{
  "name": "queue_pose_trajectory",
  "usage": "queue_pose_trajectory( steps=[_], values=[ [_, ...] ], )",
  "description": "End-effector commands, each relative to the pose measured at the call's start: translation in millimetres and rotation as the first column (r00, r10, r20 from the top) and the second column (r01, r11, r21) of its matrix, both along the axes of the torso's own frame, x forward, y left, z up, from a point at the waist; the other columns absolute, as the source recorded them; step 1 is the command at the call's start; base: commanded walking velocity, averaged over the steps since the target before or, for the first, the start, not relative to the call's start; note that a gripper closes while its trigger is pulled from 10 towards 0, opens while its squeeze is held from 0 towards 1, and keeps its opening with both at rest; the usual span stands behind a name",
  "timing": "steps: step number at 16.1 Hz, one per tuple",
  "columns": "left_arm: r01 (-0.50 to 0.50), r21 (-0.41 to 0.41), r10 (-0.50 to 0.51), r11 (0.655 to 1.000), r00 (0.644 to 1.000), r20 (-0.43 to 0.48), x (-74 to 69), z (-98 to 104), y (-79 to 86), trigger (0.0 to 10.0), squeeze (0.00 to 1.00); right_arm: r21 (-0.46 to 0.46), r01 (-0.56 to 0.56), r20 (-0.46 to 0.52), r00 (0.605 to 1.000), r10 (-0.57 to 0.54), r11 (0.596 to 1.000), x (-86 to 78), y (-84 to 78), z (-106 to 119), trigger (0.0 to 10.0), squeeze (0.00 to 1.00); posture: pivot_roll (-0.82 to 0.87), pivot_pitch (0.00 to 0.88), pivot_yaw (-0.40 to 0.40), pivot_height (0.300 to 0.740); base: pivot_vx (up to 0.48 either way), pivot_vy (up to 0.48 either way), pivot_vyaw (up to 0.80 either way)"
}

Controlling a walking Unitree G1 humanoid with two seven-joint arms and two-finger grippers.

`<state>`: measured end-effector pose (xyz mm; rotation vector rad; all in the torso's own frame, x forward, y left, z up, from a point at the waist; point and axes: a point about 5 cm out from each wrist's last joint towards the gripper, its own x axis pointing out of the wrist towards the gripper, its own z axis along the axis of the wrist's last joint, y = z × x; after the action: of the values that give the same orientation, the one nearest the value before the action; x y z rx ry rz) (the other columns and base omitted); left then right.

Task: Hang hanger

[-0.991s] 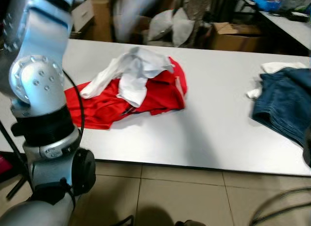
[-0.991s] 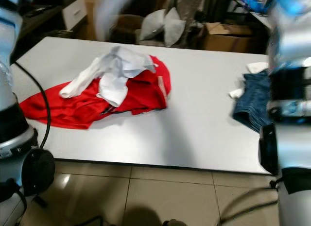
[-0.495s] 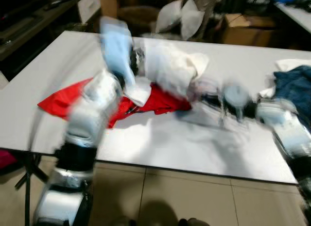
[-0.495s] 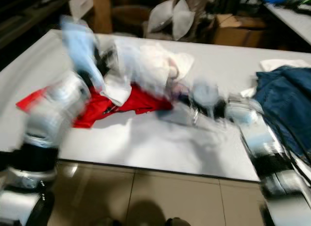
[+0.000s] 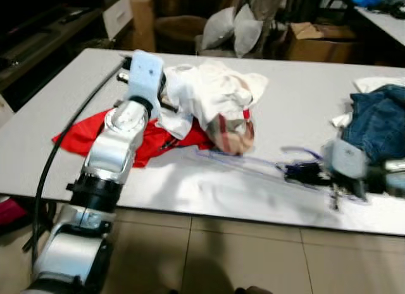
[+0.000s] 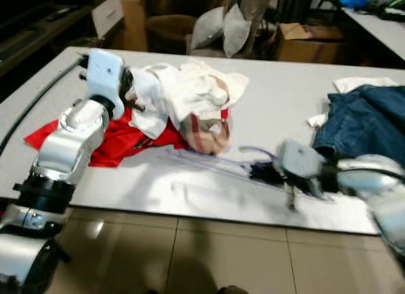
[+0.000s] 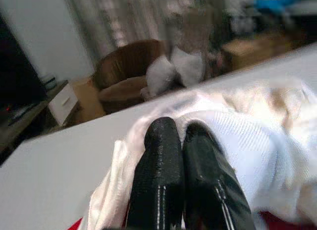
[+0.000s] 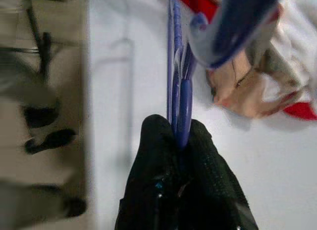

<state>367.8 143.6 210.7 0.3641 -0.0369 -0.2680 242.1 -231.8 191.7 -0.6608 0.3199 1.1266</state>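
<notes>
right hand (image 8: 181,141) clamped on blue hanger (image 8: 177,67), left hand (image 7: 182,141) pinching white garment (image 7: 257,141)

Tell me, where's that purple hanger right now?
The purple hanger lies low over the white table, pinched in the right gripper, stretching toward the white garment on the red cloth.

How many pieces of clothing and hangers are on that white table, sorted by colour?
White or cream garments, by the left claw: 2
Red garment: 1
Blue denim garment: 1
Small white cloth beside the denim: 1
Blue hanger, held by the right claw: 1
Total: 6
</notes>
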Motion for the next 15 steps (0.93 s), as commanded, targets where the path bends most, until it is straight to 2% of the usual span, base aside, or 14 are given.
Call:
queue_pose_trajectory(
  steps=[1, 2, 3, 5, 6, 7, 8, 10, 11, 12, 13, 14, 15],
  values=[
    [0.108, 0.085, -0.102, 0.991, 0.993, -0.067, -5.4, -15, -4.9, 10.0, 0.00, 0.045, -0.014, 0.024, 1.000, 0.013, 0.999, -5.1, 0.9, 20, 10.0, 0.00, -0.19, 0.000, 0.058, 0.740, 0.000, 0.000, 0.00],
    [0.209, 0.101, -0.193, 0.973, 0.970, -0.149, -16.9, -27, -5.6, 10.0, 0.67, 0.109, 0.029, 0.065, 0.997, -0.036, 0.994, -3.9, -0.5, 33, 10.0, 0.00, -0.19, 0.000, 0.060, 0.740, 0.000, 0.000, 0.00],
    [0.252, 0.067, -0.234, 0.965, 0.950, -0.207, -28.6, -34, -2.8, 10.0, 1.00, 0.181, 0.085, 0.098, 0.990, -0.104, 0.980, -1.2, -3.3, 45, 10.0, 0.00, -0.19, 0.000, 0.064, 0.740, 0.000, 0.000, 0.00],
    [0.291, 0.023, -0.272, 0.957, 0.918, -0.290, -47.7, -43, 5.0, 10.0, 1.00, 0.268, 0.148, 0.106, 0.978, -0.182, 0.952, -1.5, -4.8, 51, 10.0, 0.00, -0.19, 0.000, 0.066, 0.740, 0.000, 0.000, 0.00],
    [0.312, 0.015, -0.287, 0.950, 0.890, -0.356, -63.1, -51, 12.7, 10.0, 1.00, 0.303, 0.187, 0.092, 0.970, -0.224, 0.934, -3.8, -2.3, 48, 10.0, 0.00, -0.19, 0.000, 0.069, 0.740, 0.000, 0.000, 0.00],
    [0.330, 0.003, -0.303, 0.944, 0.872, -0.385, -72.4, -55, 15.6, 10.0, 1.00, 0.317, 0.204, 0.080, 0.967, -0.240, 0.926, -6.2, 0.2, 45, 10.0, 0.00, -0.19, 0.000, 0.066, 0.740, 0.000, 0.000, 0.00],
    [0.356, -0.048, -0.341, 0.933, 0.838, -0.425, -90.0, -58, 19.0, 10.0, 1.00, 0.340, 0.234, 0.051, 0.963, -0.266, 0.911, -10.8, 6.1, 38, 10.0, 0.00, -0.18, 0.000, 0.065, 0.740, 0.000, 0.000, 0.00],
    [0.337, -0.200, -0.392, 0.920, 0.813, -0.430, -112.1, -58, 23.7, 10.0, 1.00, 0.376, 0.284, -0.002, 0.952, -0.306, 0.882, -15.5, 18.3, 24, 10.0, 0.00, -0.17, 0.000, 0.061, 0.740, 0.000, 0.000, 0.00],
    [0.336, -0.278, -0.420, 0.900, 0.837, -0.349, -122.8, -50, 25.9, 10.0, 1.00, 0.401, 0.352, -0.031, 0.928, -0.371, 0.846, -13.1, 28.0, 12, 10.0, 0.00, -0.16, 0.000, 0.052, 0.740, 0.000, 0.000, 0.00],
    [0.308, -0.302, -0.390, 0.902, 0.882, -0.264, -124.3, -41, 27.0, 10.0, 1.00, 0.424, 0.405, -0.054, 0.904, -0.423, 0.810, -10.1, 34.8, 6, 10.0, 0.00, -0.16, 0.000, 0.050, 0.740, 0.000, 0.000, 0.00],
    [0.283, -0.302, -0.354, 0.910, 0.911, -0.212, -122.7, -36, 26.9, 10.0, 1.00, 0.442, 0.434, -0.062, 0.888, -0.456, 0.785, -7.9, 37.9, 4, 10.0, 0.00, -0.16, 0.000, 0.050, 0.740, 0.000, 0.000, 0.00],
    [0.199, -0.336, -0.263, 0.921, 0.952, -0.154, -117.5, -31, 23.1, 10.0, 0.67, 0.491, 0.502, -0.042, 0.830, -0.556, 0.712, -1.9, 44.6, 2, 10.0, 0.00, -0.16, 0.000, 0.050, 0.740, 0.000, 0.000, 0.00],
    [0.104, -0.384, -0.152, 0.918, 0.984, -0.097, -110.8, -27, 19.4, 10.0, 0.58, 0.529, 0.562, -0.025, 0.759, -0.650, 0.636, 3.3, 50.9, 0, 10.0, 0.00, -0.17, 0.000, 0.032, 0.740, 0.000, 0.000, 0.00]
  ],
)
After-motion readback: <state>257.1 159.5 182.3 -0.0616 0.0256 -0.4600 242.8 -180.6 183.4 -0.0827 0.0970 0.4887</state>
